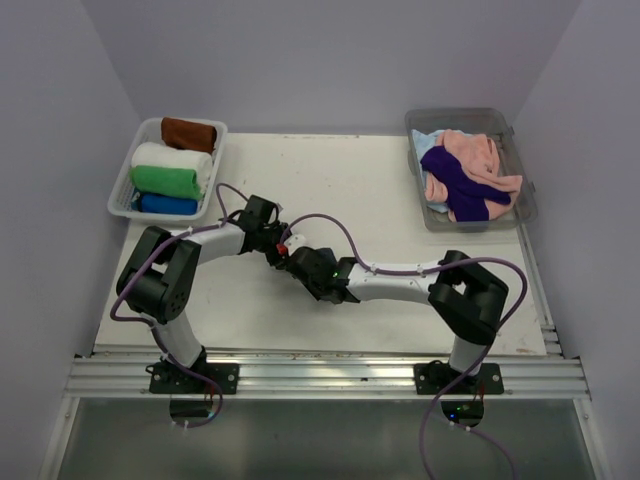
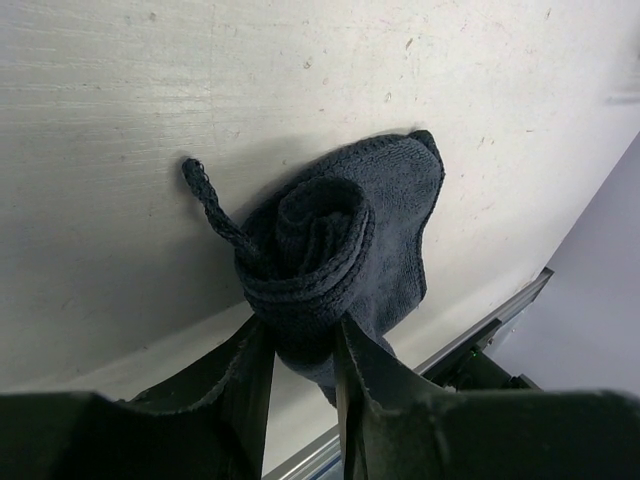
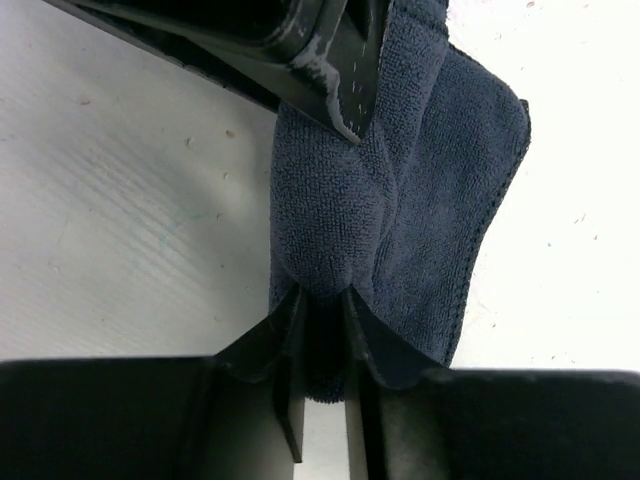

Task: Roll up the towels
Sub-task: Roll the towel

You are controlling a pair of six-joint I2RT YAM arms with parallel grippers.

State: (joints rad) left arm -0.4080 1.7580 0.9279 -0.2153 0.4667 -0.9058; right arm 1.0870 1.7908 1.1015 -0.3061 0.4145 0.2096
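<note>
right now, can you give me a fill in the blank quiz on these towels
The white basket holds ____ rolled towels.
Beyond the white towel lies a ____ roll.
In the clear bin, the purple towel lies over a ____ one.
The left hand and right hand pinch the ____ dark grey-blue towel.
Answers: four; brown; pink; same

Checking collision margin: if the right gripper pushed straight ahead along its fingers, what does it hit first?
The dark grey-blue towel that the right gripper is pinching; just beyond it, probably the table top, though depth is unclear.
</note>
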